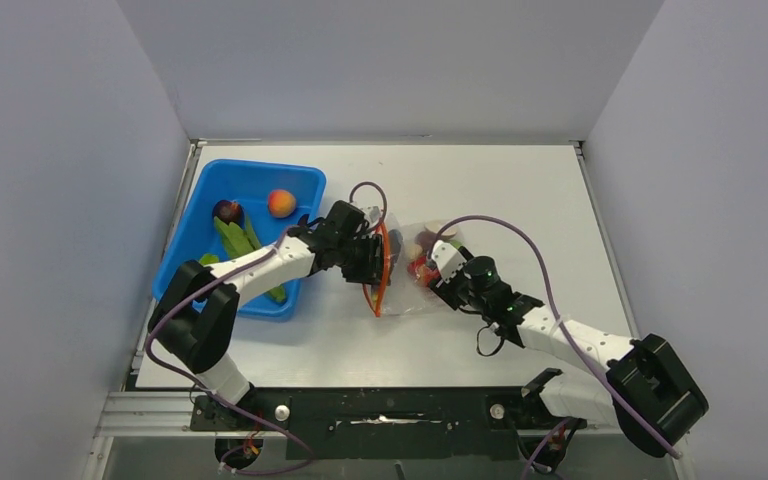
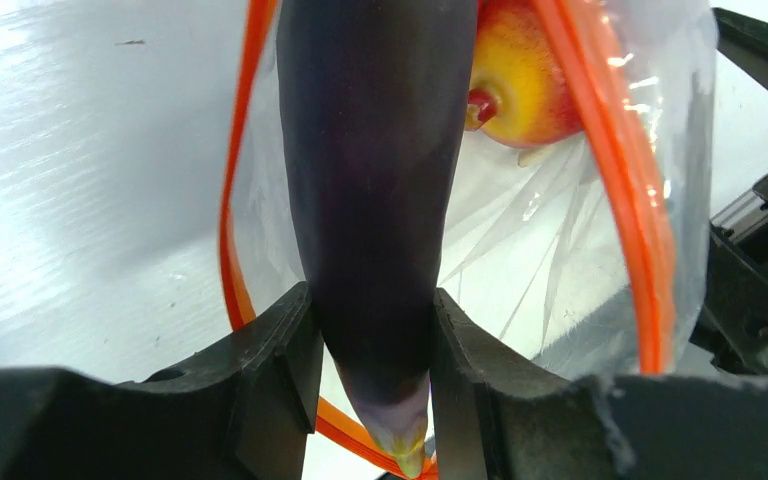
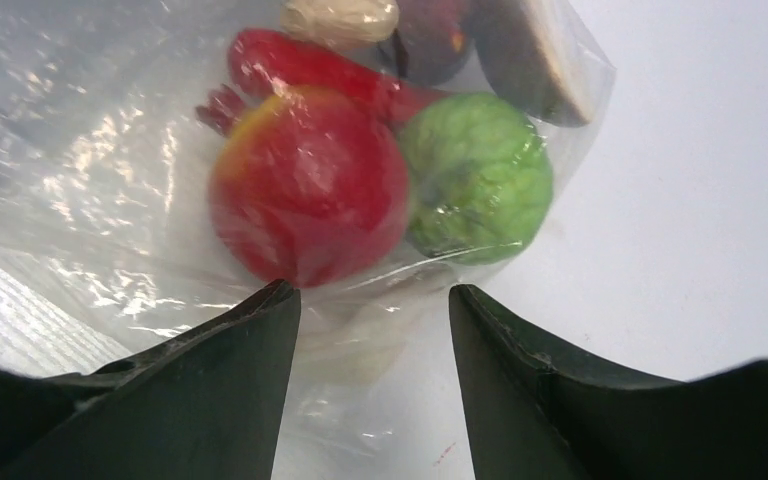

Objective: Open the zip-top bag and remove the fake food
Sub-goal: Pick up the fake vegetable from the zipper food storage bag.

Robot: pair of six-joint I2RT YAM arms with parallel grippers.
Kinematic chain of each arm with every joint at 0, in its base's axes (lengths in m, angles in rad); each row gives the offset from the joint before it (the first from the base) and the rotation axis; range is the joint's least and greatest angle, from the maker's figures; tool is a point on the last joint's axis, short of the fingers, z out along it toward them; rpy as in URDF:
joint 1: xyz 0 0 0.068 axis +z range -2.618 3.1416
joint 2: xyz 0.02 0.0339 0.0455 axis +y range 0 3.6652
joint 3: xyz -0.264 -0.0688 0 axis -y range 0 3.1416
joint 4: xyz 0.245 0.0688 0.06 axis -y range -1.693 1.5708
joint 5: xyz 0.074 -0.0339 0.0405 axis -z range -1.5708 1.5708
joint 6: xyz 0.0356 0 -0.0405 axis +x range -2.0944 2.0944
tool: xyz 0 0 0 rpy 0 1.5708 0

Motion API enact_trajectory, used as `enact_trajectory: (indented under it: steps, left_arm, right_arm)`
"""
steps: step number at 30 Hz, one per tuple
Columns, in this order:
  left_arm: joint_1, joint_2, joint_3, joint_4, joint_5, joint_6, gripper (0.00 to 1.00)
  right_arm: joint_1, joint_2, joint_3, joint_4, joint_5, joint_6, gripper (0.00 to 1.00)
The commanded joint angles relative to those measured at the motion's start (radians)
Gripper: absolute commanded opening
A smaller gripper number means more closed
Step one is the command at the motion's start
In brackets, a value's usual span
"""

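Near the desk's (image 1: 520,190) middle, a little right of centre, lies the bag (image 1: 405,285), its mouth turned toward the left edge and the left arm. The left pincer (image 2: 372,305) is pinching the eggplant (image 2: 370,150) near its pale tip. The eggplant's long axis runs straight out from the jaws and through the loop of the orange zipper (image 2: 600,120), which gapes around it. Judging by that, the pull should go back along that same axis, leftward toward the blue tray (image 1: 250,165), so the eggplant clears the zipper without dragging it.

The right pincer (image 3: 370,295) sits at the bag's opposite side, nearer the right edge. Its jaws are spread, with crinkled film lying between them, and they do not look clamped on it.

The bag is clear and creased. Through it show a red fruit (image 3: 305,185) touching a bumpy green ball (image 3: 475,175), with paler and darker pieces beyond.
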Motion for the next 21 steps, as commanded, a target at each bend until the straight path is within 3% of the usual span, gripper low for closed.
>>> enact_trajectory:
  steps: [1,7,11,14,18,21]
  left_arm:
    - [0.037,-0.048,0.076,-0.105,0.136,0.092,0.0]
    - [0.037,-0.046,0.092,-0.143,0.124,0.106,0.0]
    - [0.038,-0.061,0.059,-0.083,0.12,0.056,0.0]
    - [0.041,-0.073,0.049,-0.047,0.128,0.023,0.0]
    - [0.048,-0.101,0.046,-0.033,0.112,-0.002,0.0]
    - [0.06,-0.121,0.034,-0.024,0.097,-0.016,0.0]
  right_arm:
    - [-0.004,-0.044,-0.008,0.059,0.037,-0.021,0.57]
    - [-0.004,-0.124,0.016,0.052,-0.007,0.003,0.59]
    - [-0.002,-0.229,0.03,0.086,-0.142,0.072,0.63]
    - [0.0,-0.267,0.042,0.157,-0.231,0.199,0.64]
    - [0.024,-0.243,0.088,0.209,-0.101,0.482,0.62]
    - [0.084,-0.225,0.098,0.224,-0.069,0.603,0.61]
